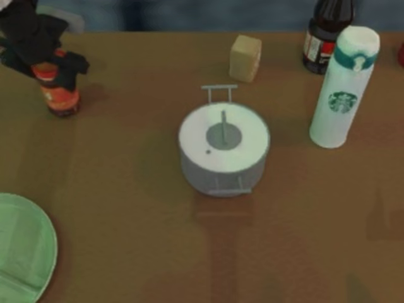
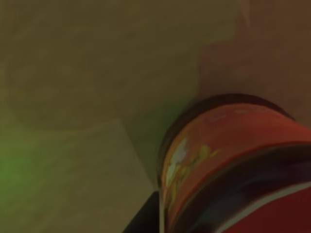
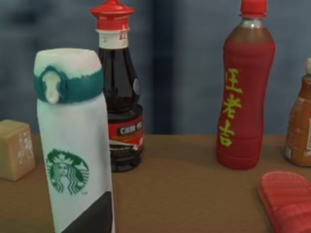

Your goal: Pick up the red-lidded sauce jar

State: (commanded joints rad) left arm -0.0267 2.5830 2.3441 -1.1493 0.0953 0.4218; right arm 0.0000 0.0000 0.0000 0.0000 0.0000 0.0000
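Observation:
The red-lidded sauce jar (image 1: 60, 95) is at the table's far left, near the back; its orange-red label and dark contents show below the lid. My left gripper (image 1: 55, 66) comes down over it from above, its black jaws clamped on either side of the lid. In the left wrist view the sauce jar (image 2: 228, 160) fills the lower part of the frame, tight against one dark finger (image 2: 143, 224). My right arm is out of the top view. A dark part of the right gripper (image 3: 95, 221) shows in front of the tall white tumbler (image 3: 73, 141).
A white round lidded pot (image 1: 224, 148) stands mid-table, with a tan block (image 1: 245, 57) behind it. The dark bottle (image 1: 325, 38) and white tumbler (image 1: 344, 88) stand back right. A green plate (image 1: 22, 246) lies front left. A red bottle (image 3: 245, 97) stands beyond.

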